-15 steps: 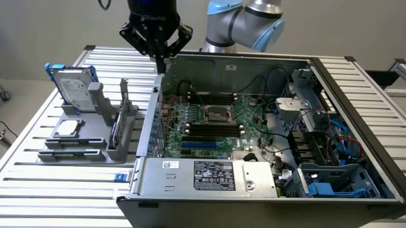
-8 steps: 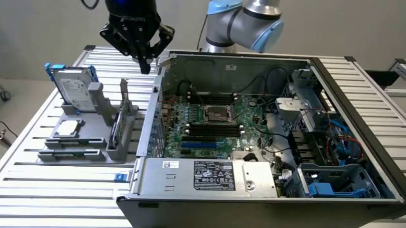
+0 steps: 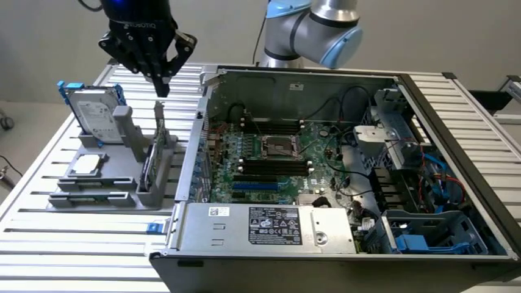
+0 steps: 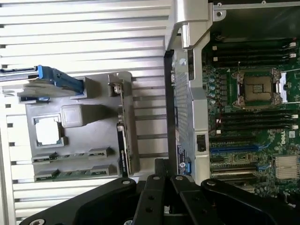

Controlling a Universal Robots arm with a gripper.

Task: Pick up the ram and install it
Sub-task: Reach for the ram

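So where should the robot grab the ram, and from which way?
Probably best: pinch the ram across its two flat faces at the top long edge, coming straight down from above. It stands on edge in the gray holder, so only that upper edge looks free.

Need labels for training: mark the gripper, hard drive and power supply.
gripper (image 3: 163,89): exterior view, between its closed fingertips.
hard drive (image 3: 90,113): exterior view, its labelled face.
power supply (image 3: 273,224): exterior view, its label.
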